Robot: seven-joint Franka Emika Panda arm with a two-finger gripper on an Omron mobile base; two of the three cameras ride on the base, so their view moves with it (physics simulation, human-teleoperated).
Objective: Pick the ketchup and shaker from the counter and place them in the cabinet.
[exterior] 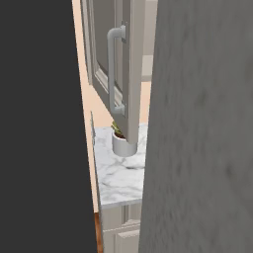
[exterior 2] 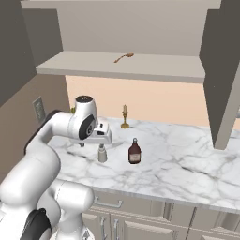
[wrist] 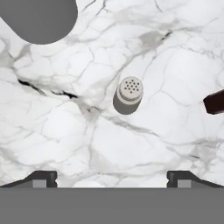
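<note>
Here, much of the left base view is blocked: a dark panel fills its left side and a blurred grey surface its right, leaving a narrow middle strip with an open cabinet door (exterior: 123,74), its curved handle (exterior: 114,69), and a white pot (exterior: 123,147) whose plant is mostly hidden behind the door's lower edge. The right base view opens the scene up, with the marble table (exterior 2: 187,164) across the middle, the shaker (exterior 2: 102,153) and the dark ketchup (exterior 2: 134,152) bottle standing just beside each other left of centre, both upright with long axes vertical. A small candlestick (exterior 2: 124,117) stands farther back near the wall, and a spoon-like thing (exterior 2: 123,57), too small to make out, lies on the cabinet shelf (exterior 2: 122,65) at the top. The hand view looks straight down on the shaker's perforated cap at centre frame; the ketchup is cut off at the right edge. The gripper (wrist: 112,177) hovers above the shaker, jaws spread wide and empty, tips at the lower corners.
</note>
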